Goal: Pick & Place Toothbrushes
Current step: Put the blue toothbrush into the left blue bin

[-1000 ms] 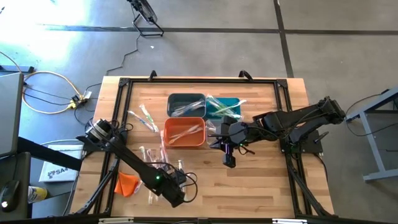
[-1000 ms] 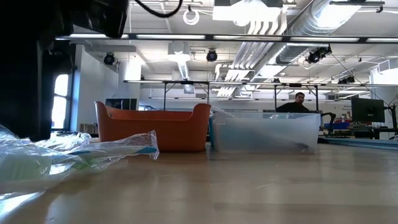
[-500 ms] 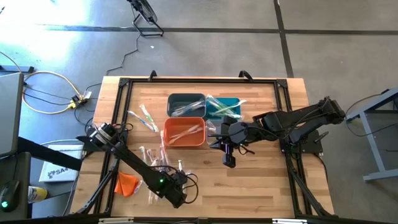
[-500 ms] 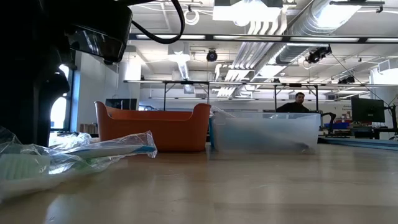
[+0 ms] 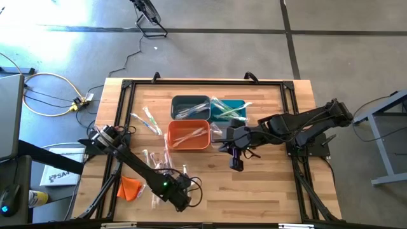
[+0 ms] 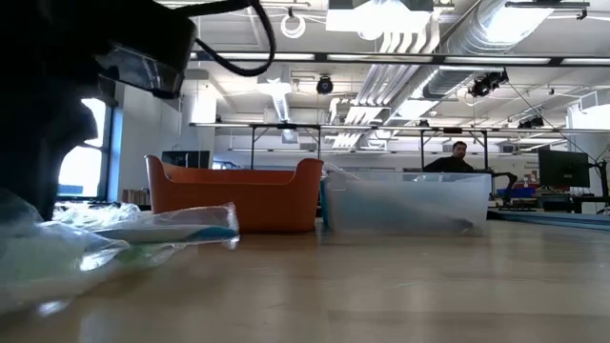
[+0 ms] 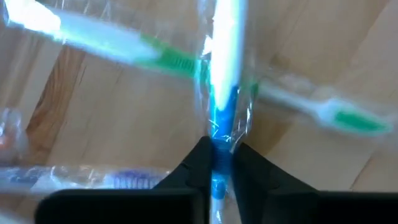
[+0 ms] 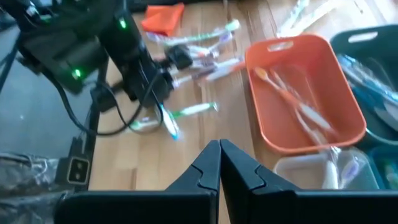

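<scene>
Several wrapped toothbrushes (image 5: 166, 166) lie scattered on the wooden table near its left and near edges. My left gripper (image 5: 182, 189) points down over the near ones and is shut on a blue-and-white toothbrush (image 7: 222, 81), which lies across a green-and-white toothbrush (image 7: 155, 57). In the right wrist view that blue-and-white toothbrush (image 8: 169, 124) sticks out from the left gripper (image 8: 160, 93). My right gripper (image 5: 236, 166) hangs shut and empty above the table, right of the orange bin (image 5: 189, 135). My left gripper pinches the blue stretch of the toothbrush's handle (image 7: 219, 138) between its two fingers, wrapper and all. The fingers come from above, pointing steeply down, and lie across the handle. The white part runs on ahead over the green-and-white toothbrush; whether it is off the table I cannot tell.
A dark grey bin (image 5: 189, 105), a teal bin (image 5: 230, 109), the orange bin and a clear bin (image 6: 405, 200) stand together at the table's middle, some holding toothbrushes. An orange cloth lump (image 5: 130, 187) lies near the left edge. A person (image 6: 459, 157) sits far behind.
My left gripper has sunk a little onto the toothbrushes near the table's near edge. In the low view the wrappers beside it have shifted and flattened. My right gripper has stayed in place.
</scene>
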### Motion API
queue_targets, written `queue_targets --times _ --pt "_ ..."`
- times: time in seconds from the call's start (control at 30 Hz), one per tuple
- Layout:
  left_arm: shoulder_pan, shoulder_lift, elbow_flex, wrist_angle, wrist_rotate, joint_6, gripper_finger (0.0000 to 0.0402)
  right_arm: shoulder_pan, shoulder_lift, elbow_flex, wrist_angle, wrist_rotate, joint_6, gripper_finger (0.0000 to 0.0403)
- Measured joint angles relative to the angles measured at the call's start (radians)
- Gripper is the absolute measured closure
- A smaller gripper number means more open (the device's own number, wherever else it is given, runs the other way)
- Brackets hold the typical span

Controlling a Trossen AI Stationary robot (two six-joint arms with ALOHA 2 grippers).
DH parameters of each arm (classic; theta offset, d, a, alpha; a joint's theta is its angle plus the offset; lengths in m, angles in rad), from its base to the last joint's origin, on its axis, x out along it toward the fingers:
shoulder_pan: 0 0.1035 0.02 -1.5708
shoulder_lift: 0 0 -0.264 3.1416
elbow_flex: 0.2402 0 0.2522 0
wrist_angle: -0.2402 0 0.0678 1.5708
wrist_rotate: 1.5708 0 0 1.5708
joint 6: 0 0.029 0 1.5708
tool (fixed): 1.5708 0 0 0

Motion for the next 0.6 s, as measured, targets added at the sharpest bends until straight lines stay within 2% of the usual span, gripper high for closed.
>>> queue_targets --times 0.1,0.27,0.6 --pt "0.000 -0.026 -0.003 -0.036 0.006 0.018 0.0382 0.000 0.000 0.000 -0.023 -0.010 0.001 0.0401" --pt "0.008 -0.104 -0.003 -0.090 -0.015 0.040 0.0385 0.000 0.000 0.000 -0.063 -0.058 0.002 0.0401" --pt "0.069 -0.328 -0.002 -0.099 -0.225 0.213 0.0386 0.006 -0.016 0.000 -0.213 -0.060 0.056 0.0401"
